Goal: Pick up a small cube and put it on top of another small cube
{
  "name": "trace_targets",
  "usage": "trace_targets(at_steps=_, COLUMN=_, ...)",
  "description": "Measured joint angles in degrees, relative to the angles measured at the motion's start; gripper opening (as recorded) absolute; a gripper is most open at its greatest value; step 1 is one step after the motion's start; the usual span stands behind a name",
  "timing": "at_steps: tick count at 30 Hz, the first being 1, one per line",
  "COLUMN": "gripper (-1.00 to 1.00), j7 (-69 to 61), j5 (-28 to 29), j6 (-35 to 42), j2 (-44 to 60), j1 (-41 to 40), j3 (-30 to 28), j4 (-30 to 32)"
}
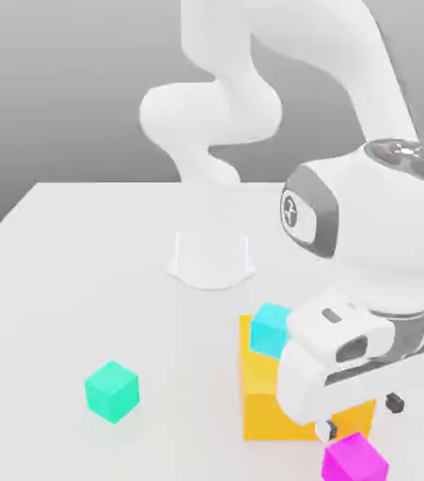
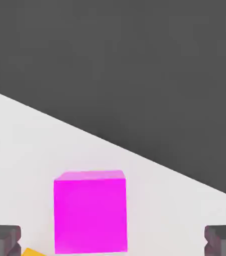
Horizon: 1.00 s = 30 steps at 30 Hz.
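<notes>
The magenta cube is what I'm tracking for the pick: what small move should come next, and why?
Probably a short descent to bring the open fingers down around the magenta cube, then close. In the hand view the cube sits between the two spread fingertips, roughly centred, and nothing is gripped yet. The orange block stands close beside it, so descend straight.

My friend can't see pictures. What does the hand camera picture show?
A bright pink cube sits on a white table, between the two dark fingertips of the open end effector. A sliver of an orange block peeks beside the cube, with dark grey background beyond.
</notes>
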<state>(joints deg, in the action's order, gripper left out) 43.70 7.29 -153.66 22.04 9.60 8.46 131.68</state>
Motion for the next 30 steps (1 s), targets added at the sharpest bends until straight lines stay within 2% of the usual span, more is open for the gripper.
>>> trace_targets(at_steps=2, gripper=0.0, j7=0.7, j5=1.0, j6=-3.1, j2=4.2, j1=0.9, j3=-1.0, j4=-0.8)
trace_targets(at_steps=3, gripper=-1.0, j7=1.0, j5=1.5, j6=-4.6, j2=6.0, j1=1.3, j3=-1.6, j4=-1.2)
trace_targets(at_steps=10, gripper=-1.0, j7=1.1, j5=1.6, j6=-4.8, j2=6.4, j1=1.4, j3=-1.6, j4=-1.2)
trace_targets(at_steps=14, gripper=-1.0, j7=-0.4, j5=-0.4, j6=0.6, j2=-0.5, j1=0.1, j3=0.1, j4=0.2)
trace_targets(at_steps=24, gripper=-1.0, j7=-15.1, j5=-2.9, j6=9.3, j2=-21.1, j1=-2.7, j3=1.2, j4=12.1)
trace_targets(at_steps=30, gripper=-1.0, j7=-26.2, j5=-6.3, j6=14.0, j2=-33.7, j1=-1.5, j3=-0.8, j4=19.7)
